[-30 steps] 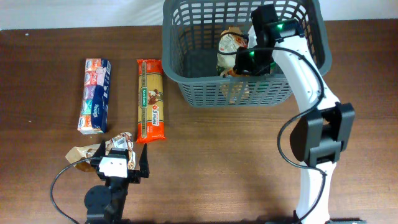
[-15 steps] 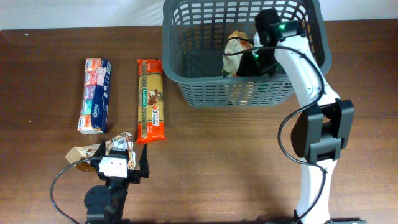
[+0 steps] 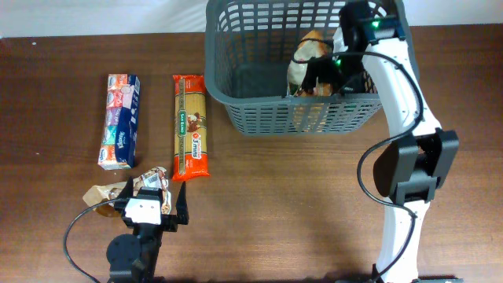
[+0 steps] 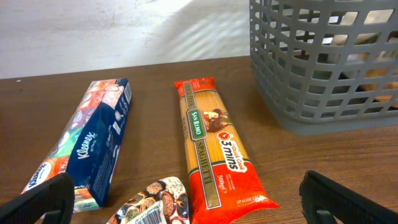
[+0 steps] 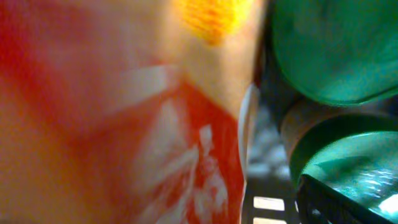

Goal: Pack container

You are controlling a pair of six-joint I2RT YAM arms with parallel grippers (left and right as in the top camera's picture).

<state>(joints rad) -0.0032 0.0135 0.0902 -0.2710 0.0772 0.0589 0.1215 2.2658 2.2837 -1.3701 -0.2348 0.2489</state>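
Note:
The container (image 3: pixel 218 59), a dark grey lattice basket, stands at the back of the table and shows at the upper right of the left wrist view (image 4: pixel 323 68). My right gripper (image 3: pixel 326 77) is down inside it, open. An orange-red snack bag (image 3: pixel 308 52) stands just before it and fills the right wrist view (image 5: pixel 124 124). A strip of the basket's slots shows between the bag's edge and my right finger (image 5: pixel 348 208). My left gripper (image 3: pixel 156 204) is open and low at the front left, over a patterned packet (image 4: pixel 158 202).
A red spaghetti pack (image 3: pixel 189 126) and a blue Kleenex box (image 3: pixel 119 119) lie side by side left of the basket. A brown packet (image 3: pixel 98 194) lies by the left gripper. Green lids (image 5: pixel 336 50) show inside the basket beside the bag.
My right gripper has opened and let go of the snack bag. Arm and bag have shifted right and toward the back of the basket. The left arm has not moved.

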